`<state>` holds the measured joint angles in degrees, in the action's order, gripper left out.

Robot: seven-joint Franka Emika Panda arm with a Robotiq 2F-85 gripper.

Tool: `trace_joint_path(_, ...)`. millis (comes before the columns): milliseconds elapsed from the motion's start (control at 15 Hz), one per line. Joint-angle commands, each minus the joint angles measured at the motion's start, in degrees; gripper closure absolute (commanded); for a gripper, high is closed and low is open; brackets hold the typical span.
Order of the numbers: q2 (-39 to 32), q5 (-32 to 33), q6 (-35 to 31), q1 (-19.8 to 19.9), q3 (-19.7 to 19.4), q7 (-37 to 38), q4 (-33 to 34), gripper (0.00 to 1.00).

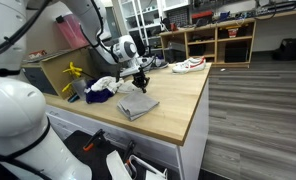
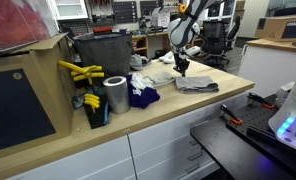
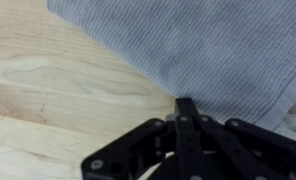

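At the edge of the grey cloth (image 3: 203,45), the gripper (image 3: 185,108) is closed and empty above the fabric, which should be lifted slowly and straight up.

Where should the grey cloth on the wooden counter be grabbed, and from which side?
Pinch the grey cloth at its free edge near a corner, coming straight down from above. It lies flat and limp on the counter, so only an edge gives the jaws something thin to close on. In the wrist view they are shut and empty above that edge.
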<state>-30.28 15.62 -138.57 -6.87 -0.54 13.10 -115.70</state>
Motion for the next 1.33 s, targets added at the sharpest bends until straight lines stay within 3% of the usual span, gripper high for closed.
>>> trace_joint_path(0,2.28,-0.38,-0.57,-1.93,-1.96,3.97,-2.87,1.00)
trace_joint_path(600,3.07,1.78,-2.36,-2.16,-5.84,6.05,-4.97,1.00)
trace_joint_path(1267,10.32,-1.60,5.67,-0.88,-3.25,4.15,-8.09,1.00)
